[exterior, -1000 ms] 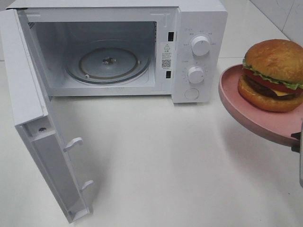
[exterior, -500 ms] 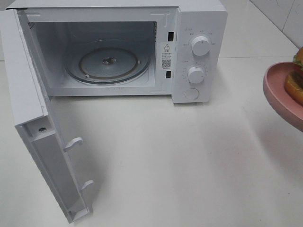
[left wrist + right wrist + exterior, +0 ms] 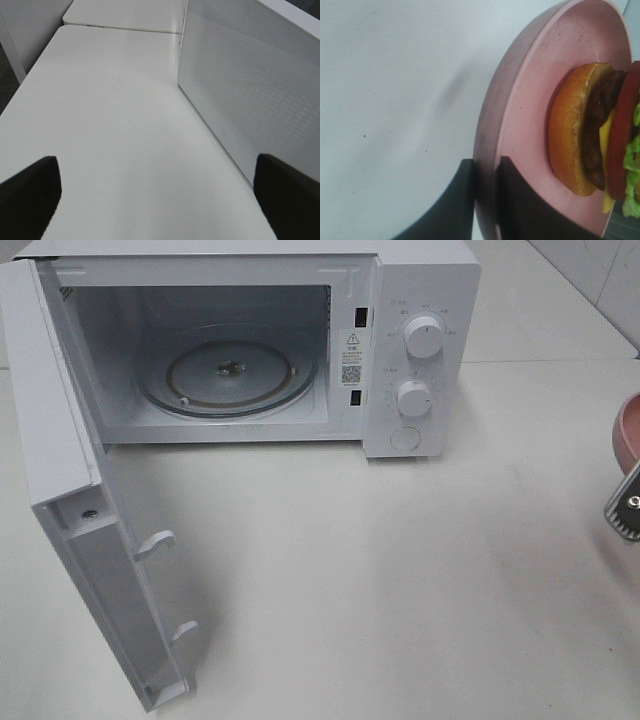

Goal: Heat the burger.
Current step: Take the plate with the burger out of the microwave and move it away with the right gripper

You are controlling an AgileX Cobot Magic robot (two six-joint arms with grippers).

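Burger (image 3: pixel 592 135), glossy-bunned, rides a round pink plate (image 3: pixel 520 125) pinched by the right end effector (image 3: pixel 485 200); it's moving away from the open white microwave (image 3: pixel 420 350).

- Overhead view: bright, even, diffuse light; white table (image 3: pixel 400 570) slightly washed out, low contrast.
- Soft shadow on the table near the open microwave door (image 3: pixel 95 540); faint shadow at far right.
- Microwave (image 3: pixel 250 340) cavity dimmer, mild glare on glass turntable (image 3: pixel 228 370).
- Left wrist view: greyish, soft; dark fingers (image 3: pixel 30 192) blurred.
- Right wrist view: plate (image 3: pixel 520 125) rim and burger (image 3: pixel 592 135) soft, close-up, out of focus.
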